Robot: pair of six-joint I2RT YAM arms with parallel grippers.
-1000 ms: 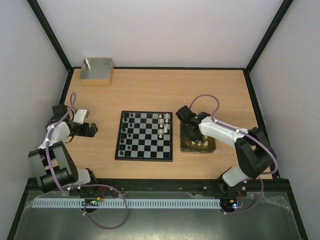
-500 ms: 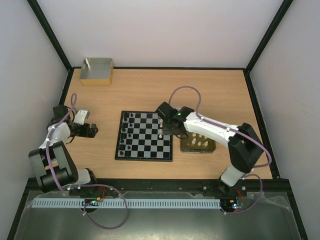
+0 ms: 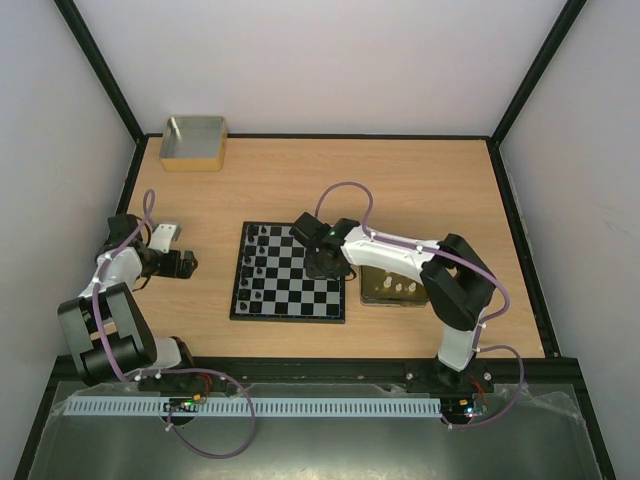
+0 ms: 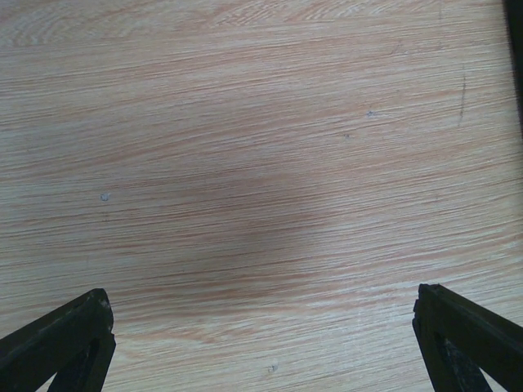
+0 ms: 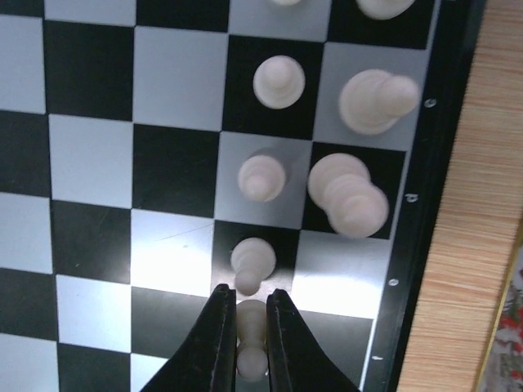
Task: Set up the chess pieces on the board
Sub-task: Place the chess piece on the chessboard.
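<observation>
The board (image 3: pixel 290 298) lies mid-table, with black pieces (image 3: pixel 250 262) along its left side and cream-white pieces (image 3: pixel 322 236) at its right side. My right gripper (image 3: pixel 322 268) hangs over the board's right part. In the right wrist view it (image 5: pixel 246 304) is shut on a cream-white pawn (image 5: pixel 252 331), held above a square just before another white pawn (image 5: pixel 252 261). More white pieces (image 5: pixel 347 192) stand near the board's edge (image 5: pixel 425 245). My left gripper (image 3: pixel 190 262) is open and empty left of the board; its fingertips (image 4: pixel 82 322) frame bare wood.
A shiny gold tin (image 3: pixel 398 289) holding several white pieces sits right of the board. A grey box with tan rim (image 3: pixel 193 143) stands at the back left. Dark frame rails border the table.
My right gripper has moved left from the gold tin to over the board's right side, carrying a white pawn. The left arm has not moved.
</observation>
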